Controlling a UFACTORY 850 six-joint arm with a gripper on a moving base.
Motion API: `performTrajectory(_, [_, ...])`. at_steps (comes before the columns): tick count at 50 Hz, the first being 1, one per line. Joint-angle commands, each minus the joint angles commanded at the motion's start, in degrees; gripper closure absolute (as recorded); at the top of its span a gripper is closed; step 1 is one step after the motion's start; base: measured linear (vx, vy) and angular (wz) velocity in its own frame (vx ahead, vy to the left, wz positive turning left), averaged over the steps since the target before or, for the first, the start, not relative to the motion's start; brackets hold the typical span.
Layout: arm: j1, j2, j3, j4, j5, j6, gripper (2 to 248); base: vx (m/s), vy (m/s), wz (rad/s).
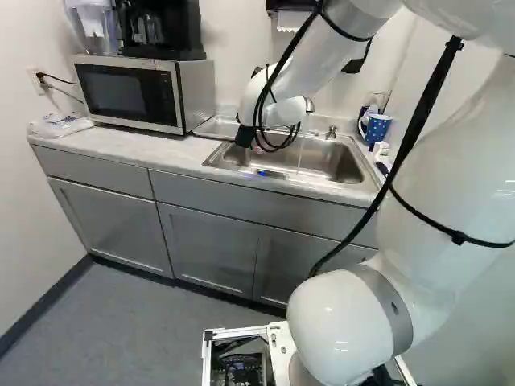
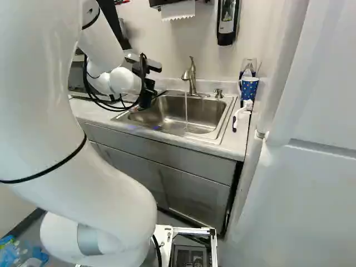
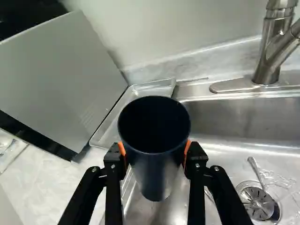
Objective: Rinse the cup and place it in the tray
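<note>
Cup [image 3: 157,173]: dark blue, mouth toward my wrist, base facing away; in the wrist view it overlaps the tray's sink-side edge. Exact tilt & height: can't tell.
Gripper [image 3: 154,154]: part-open, about a cup's width; orange pads [image 3: 188,149] bear on both sides of the cup, so I've got it.
Tray [image 3: 111,129]: my landmark & likely target. I judge the step is setting down, tho can't confirm the rinse is done.
Sink [image 3: 225,117]: bowl on the tray's faucet side.
Microwave [image 3: 65,70]: right beside the tray, opp. side from the bowl; I'd keep knuckles & cup rim clear.
Faucet [image 3: 269,61]: well apart from the tray, past the bowl's near corner; water [image 2: 186,111] running. If rinse isn't done, go there 1st.
Lowering: shift fully over the tray, level the base, go down slow; an edge landing could tip the cup. Wet sides may slip, so hold firm w/o crushing.
Release: only once the base sits flat in the tray; open evenly, back straight off.
</note>
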Motion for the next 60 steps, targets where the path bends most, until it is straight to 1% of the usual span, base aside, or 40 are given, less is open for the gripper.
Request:
performTrajectory(31, [0.0, 0.0, 0.0, 0.0, 0.0, -18.66, 125, 0.0, 0.0, 0.0])
performTrajectory(51, [-0.01, -0.01, -0.08, 0.0, 0.0, -18.66, 125, 0.0, 0.0, 0.0])
performTrajectory(60, [-0.18, -1.16, -2.11, 0.0, 0.0, -18.66, 125, 0.0, 0.0, 0.0])
